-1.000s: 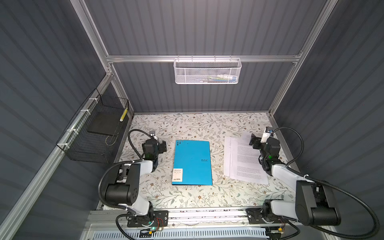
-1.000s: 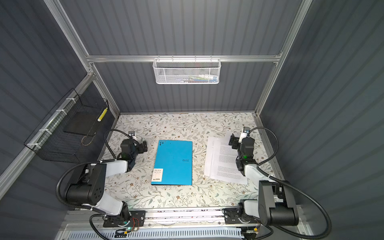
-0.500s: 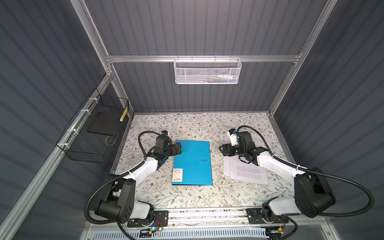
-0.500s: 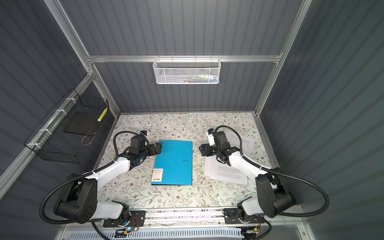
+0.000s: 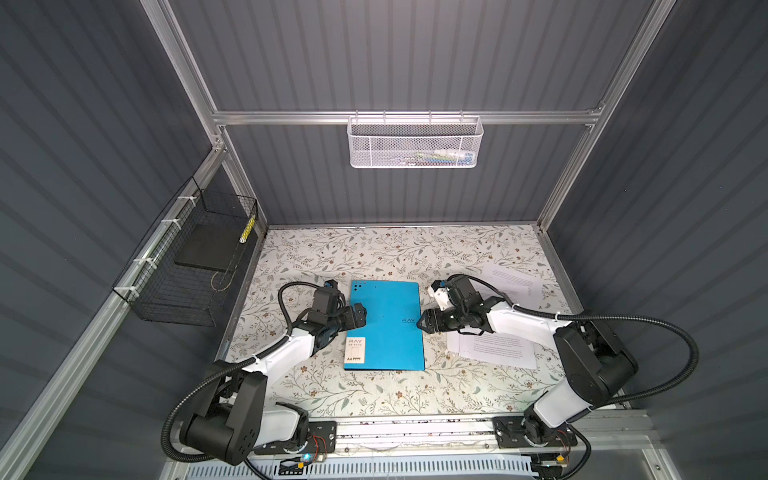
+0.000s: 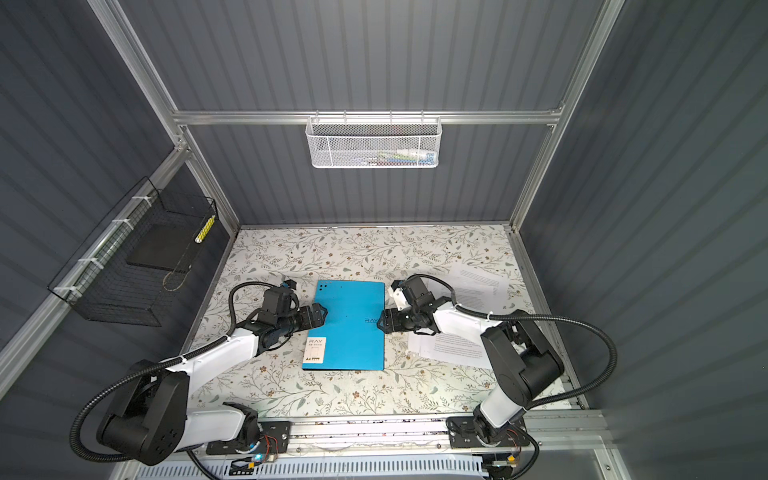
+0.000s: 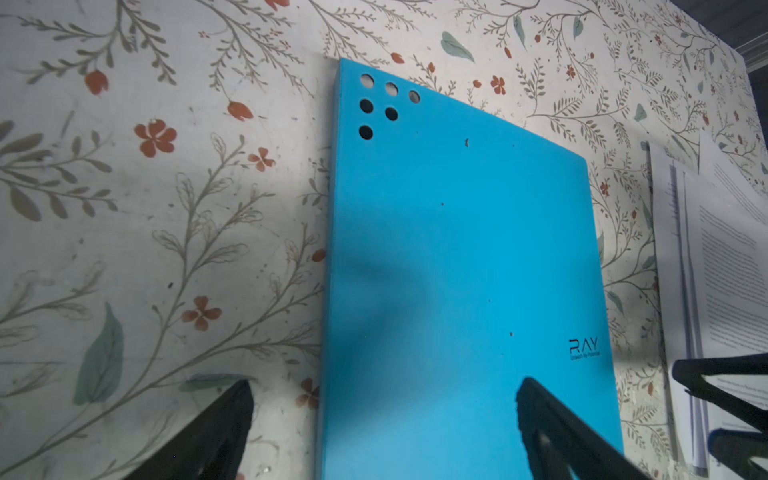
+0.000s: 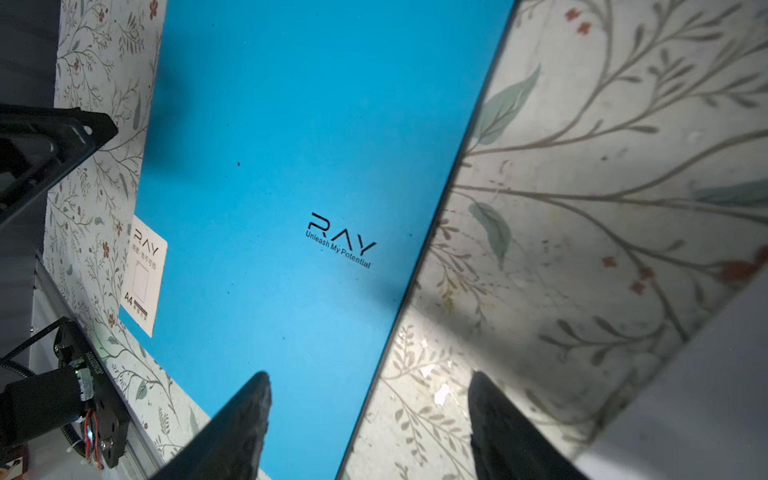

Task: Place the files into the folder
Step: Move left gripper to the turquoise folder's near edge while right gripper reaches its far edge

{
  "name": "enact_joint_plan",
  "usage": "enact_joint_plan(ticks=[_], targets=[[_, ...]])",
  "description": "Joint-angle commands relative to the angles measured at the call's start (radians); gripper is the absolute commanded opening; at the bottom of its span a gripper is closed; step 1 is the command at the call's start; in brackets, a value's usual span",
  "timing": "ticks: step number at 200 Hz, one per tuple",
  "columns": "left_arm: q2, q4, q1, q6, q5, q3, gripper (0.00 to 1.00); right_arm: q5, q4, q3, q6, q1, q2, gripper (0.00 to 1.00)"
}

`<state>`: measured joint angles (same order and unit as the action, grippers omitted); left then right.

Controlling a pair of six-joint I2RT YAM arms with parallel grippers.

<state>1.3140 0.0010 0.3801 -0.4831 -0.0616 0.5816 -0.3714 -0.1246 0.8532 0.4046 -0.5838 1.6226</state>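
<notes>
Fig.: opening step, judged to be just starting. The flat bright-blue A4 folder w/ "RAY" logo and white label sticker lies closed, cover up, in the middle of the floral-print counter. The files, a loose stack of white printed paper sheets, lie flat beside it on the robot's right, apart from the folder and partly under the right arm. The left pincer is spread wide w/ nothing in it, straddling what looks like the spine-side edge above the sticker; the left wrist view shows one tip over the counter and one over the blue cover. The right pincer also stands parted and empty, straddling the opposite, free edge by the logo. Whether any tip touches the cover cannot be told. Technique (judgement): the cover is thin and lies flush, so the right tip prob. needs to come in low and nearly flat, catching the top leaf only. The left should press the spine side down so the folder neither slides nor lifts whole. Swing the cover leftward, away from the sheets. Risks: pinching both leaves together; nudging the folder across the counter.
</notes>
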Motion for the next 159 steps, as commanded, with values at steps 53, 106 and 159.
enact_joint_plan(ticks=[53, 106, 159], targets=[[0.040, 0.008, 0.038, 0.000, -0.003, 0.000, 0.99, -0.037, 0.041, 0.026, 0.029, -0.008, 0.068, 0.74], [0.057, 0.016, 0.052, 0.006, 0.008, -0.016, 0.99, -0.045, 0.057, 0.030, 0.042, -0.010, 0.104, 0.75], [0.095, 0.036, 0.055, 0.008, -0.017, 0.001, 0.99, -0.054, 0.035, 0.057, 0.048, -0.009, 0.139, 0.75]])
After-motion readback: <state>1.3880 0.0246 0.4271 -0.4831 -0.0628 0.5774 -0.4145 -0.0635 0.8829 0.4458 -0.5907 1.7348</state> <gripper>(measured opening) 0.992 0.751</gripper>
